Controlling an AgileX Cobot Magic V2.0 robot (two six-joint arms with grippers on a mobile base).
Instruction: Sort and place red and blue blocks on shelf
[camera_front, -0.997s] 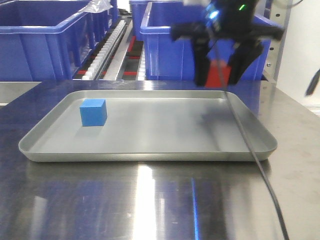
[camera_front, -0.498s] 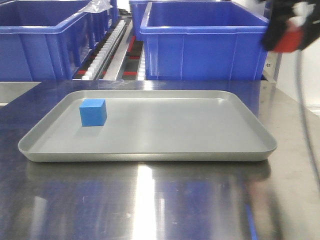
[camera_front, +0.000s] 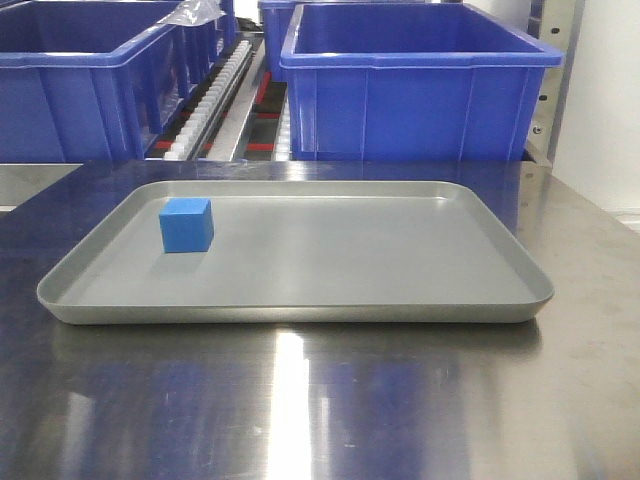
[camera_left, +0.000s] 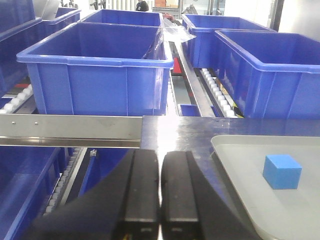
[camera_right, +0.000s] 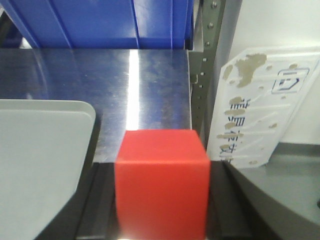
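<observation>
On the steel bench (camera_front: 300, 400), front view, a shallow grey tray (camera_front: 300, 310) is carrying the blue block (camera_front: 186, 224) near its left rear corner, while blue bins (camera_front: 420, 90) are standing behind on the shelf (camera_front: 215, 95). From the left wrist, the left fingers (camera_left: 142, 185) are pressing together, clenched on nothing, left of the tray; the blue block is lying ahead to their right. From the right wrist, the right fingers (camera_right: 97, 210) are grasping the red block (camera_right: 161, 182) over the bench, just right of the tray's corner.
</observation>
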